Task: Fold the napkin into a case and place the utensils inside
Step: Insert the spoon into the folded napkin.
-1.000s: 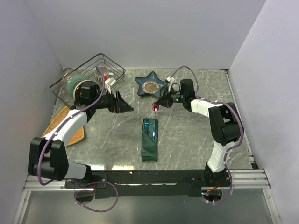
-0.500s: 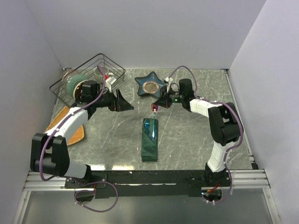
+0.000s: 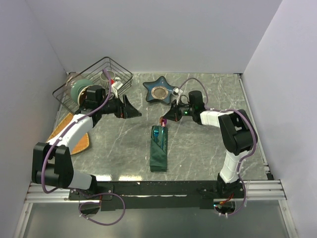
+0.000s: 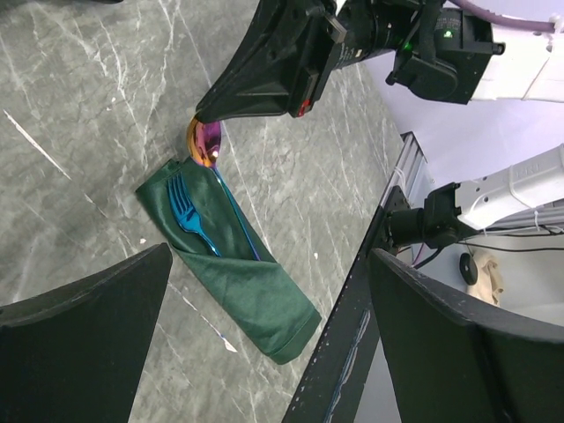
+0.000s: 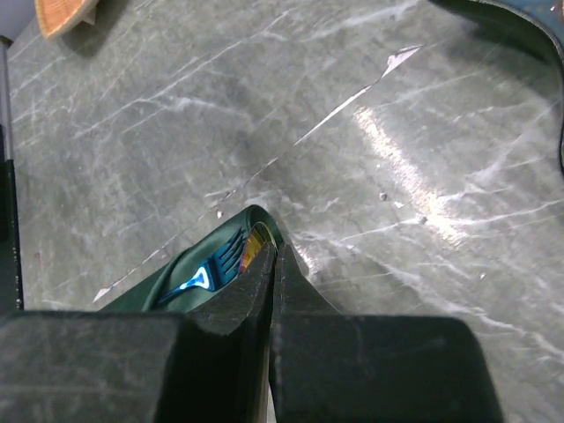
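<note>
Green cloth, folded into a long, narrow napkin case [image 3: 159,153], lies lengthwise in the middle of the grey marbled table [image 3: 208,144] in the overhead view. A blue fork [image 3: 157,134] sits in its far end, tines pointing out. The right gripper [image 3: 166,117] is lowered to that same end with the pink spoon [image 3: 163,121] at its tip, not far from the star-shaped dish [image 3: 151,89]. The left gripper [image 3: 132,109] hangs well off to the left of the case, jaws spread wide and carrying nothing.

From the left wrist, the spoon's iridescent bowl shows just beyond the mouth of the case, pinched at the tip of the right gripper. Its thin handle runs down into the pocket alongside the fork.

From the right wrist, the two fingers [image 5: 229,317] are pressed together over the pocket's mouth. The fork's tines and a sliver of the spoon's bowl peep out ahead of them.

The folding looks finished and the fork stowed, so the step in hand is seating the second utensil. The next move probably calls for sliding the spoon a little deeper beside the fork without rucking the top layer. The right gripper would then let go and lift clear.
</note>
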Available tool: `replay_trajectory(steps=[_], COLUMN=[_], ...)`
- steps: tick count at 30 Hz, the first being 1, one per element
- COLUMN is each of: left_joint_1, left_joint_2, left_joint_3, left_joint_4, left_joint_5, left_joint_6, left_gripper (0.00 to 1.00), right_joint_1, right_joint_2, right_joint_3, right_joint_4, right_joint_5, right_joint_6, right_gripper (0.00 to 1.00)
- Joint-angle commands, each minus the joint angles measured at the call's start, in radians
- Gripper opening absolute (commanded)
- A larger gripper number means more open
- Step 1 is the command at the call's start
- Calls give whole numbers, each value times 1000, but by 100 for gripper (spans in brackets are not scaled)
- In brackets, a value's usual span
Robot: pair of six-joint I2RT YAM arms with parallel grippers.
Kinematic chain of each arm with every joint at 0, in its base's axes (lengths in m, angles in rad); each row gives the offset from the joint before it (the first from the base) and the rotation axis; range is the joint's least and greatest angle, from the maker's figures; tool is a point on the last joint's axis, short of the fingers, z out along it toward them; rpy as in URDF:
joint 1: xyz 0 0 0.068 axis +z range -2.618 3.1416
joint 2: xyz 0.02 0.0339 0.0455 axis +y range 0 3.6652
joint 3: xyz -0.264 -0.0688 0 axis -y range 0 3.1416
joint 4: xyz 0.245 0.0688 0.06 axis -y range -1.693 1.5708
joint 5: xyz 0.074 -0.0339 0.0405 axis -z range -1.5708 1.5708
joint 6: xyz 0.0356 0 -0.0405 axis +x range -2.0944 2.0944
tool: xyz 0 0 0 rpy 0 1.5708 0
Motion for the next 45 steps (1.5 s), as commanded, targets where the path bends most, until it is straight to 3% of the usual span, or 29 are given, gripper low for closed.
replay_trajectory(steps=[1,9,34,45], left_joint_1=[4,4,6,6], left_joint_2=[-43,-53,-60,-38], left_joint_3=[4,-4,-8,9], left_joint_4=[-12,-30,-73,-90], left_joint_5=[10,7,4,6], left_joint_6=[31,36,68,90], left_gripper=[99,99,99,99], right_joint_1=[21,31,45,53], right_joint_2=[-53,-67,-30,-7], right_joint_3=[-39,-115,-142,-124], right_joint_4=[116,167,150,113], right_joint_5=[-20,-18,-9,19], right_joint_6=[57,79,42,45], right_gripper=[0,0,1,15])
